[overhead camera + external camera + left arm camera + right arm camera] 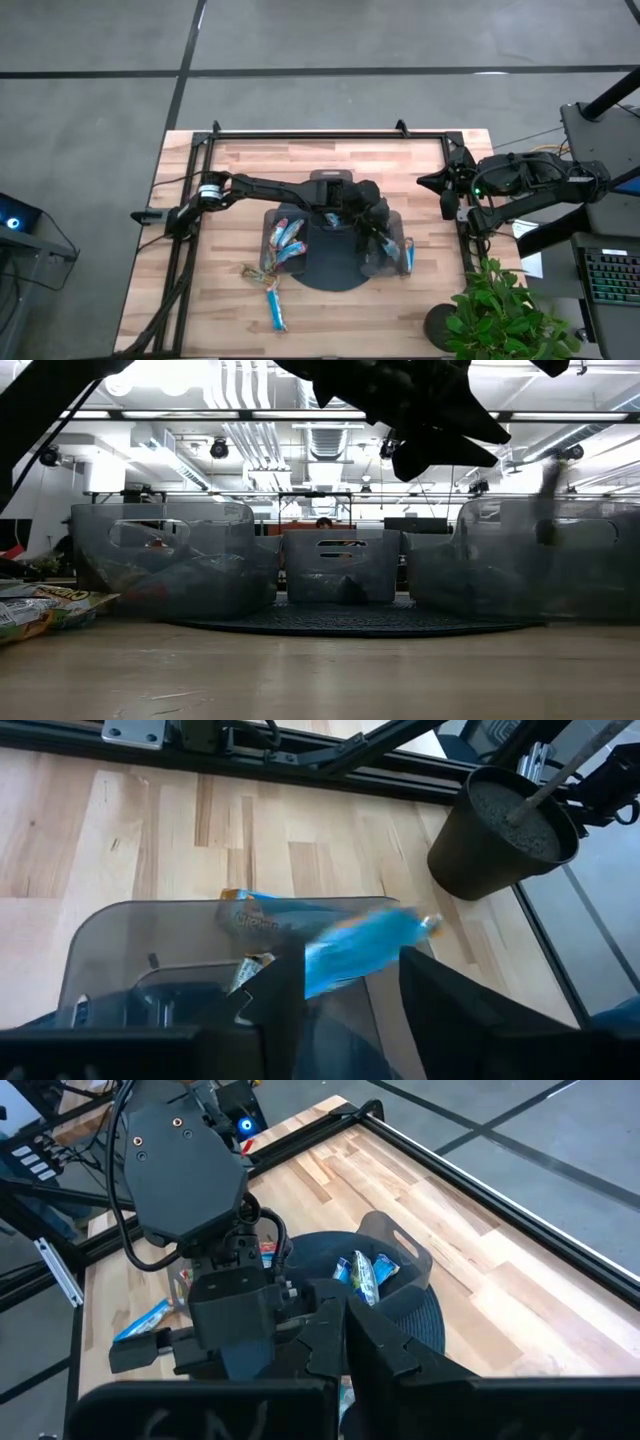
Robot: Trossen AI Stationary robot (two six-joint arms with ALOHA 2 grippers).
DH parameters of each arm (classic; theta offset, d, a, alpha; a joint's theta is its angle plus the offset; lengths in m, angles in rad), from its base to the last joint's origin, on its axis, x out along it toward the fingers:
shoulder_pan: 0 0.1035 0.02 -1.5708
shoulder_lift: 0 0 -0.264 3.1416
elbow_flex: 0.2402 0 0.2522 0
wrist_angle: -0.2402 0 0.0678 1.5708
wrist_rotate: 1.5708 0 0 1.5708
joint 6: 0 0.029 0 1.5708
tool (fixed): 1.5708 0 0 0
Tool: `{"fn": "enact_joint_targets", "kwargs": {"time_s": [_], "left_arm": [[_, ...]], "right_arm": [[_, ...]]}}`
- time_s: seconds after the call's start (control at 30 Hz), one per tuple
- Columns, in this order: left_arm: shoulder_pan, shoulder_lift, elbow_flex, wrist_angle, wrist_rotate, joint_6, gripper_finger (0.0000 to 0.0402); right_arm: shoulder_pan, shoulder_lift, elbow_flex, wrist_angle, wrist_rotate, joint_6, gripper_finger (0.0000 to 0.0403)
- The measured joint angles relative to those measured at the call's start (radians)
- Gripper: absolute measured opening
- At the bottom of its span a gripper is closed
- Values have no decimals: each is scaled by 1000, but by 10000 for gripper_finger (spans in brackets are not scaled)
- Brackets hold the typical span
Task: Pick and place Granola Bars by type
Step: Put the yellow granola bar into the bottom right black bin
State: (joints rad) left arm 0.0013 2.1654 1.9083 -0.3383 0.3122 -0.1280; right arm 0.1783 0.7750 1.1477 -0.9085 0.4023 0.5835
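My left gripper (378,232) is open and hovers over the right clear bin (398,250) of the dark round tray (330,278). In the left wrist view a blurred light blue bar (362,946) shows just beyond my open left gripper (350,985), above the bin. Another blue bar with an orange end (255,917) lies just outside that bin. The left bin holds several blue bars (288,238). Two or three more bars lie on the table near the tray (277,310) (258,272). My right gripper (428,183) is shut and waits at the table's right edge. My left gripper stands open above the right bin, pointing more sideways than down. The blurred blue bar's near end (312,972) shows next to one finger (285,990); I cannot tell whether they touch.
A potted plant (500,310) stands at the table's near right corner, its dark pot (505,830) close to the right bin. A third clear bin (340,565) sits at the tray's far side. A black frame rail (330,133) runs along the far edge. Bare wood lies near left.
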Motion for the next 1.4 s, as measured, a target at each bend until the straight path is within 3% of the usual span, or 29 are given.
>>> {"fn": "enact_joint_targets", "kwargs": {"time_s": [0.73,0.9,1.17,1.4], "left_arm": [[0,-6,17,-71,0,10,145],[0,-8,62,-127,0,28,110],[-2,-50,100,-272,4,111,10],[-11,-172,100,-398,9,173,1]], "right_arm": [[0,0,0,0,0,0,8],[0,0,0,0,0,0,8],[0,0,-1,0,0,0,8],[0,0,-4,-1,0,-1,8]]}}
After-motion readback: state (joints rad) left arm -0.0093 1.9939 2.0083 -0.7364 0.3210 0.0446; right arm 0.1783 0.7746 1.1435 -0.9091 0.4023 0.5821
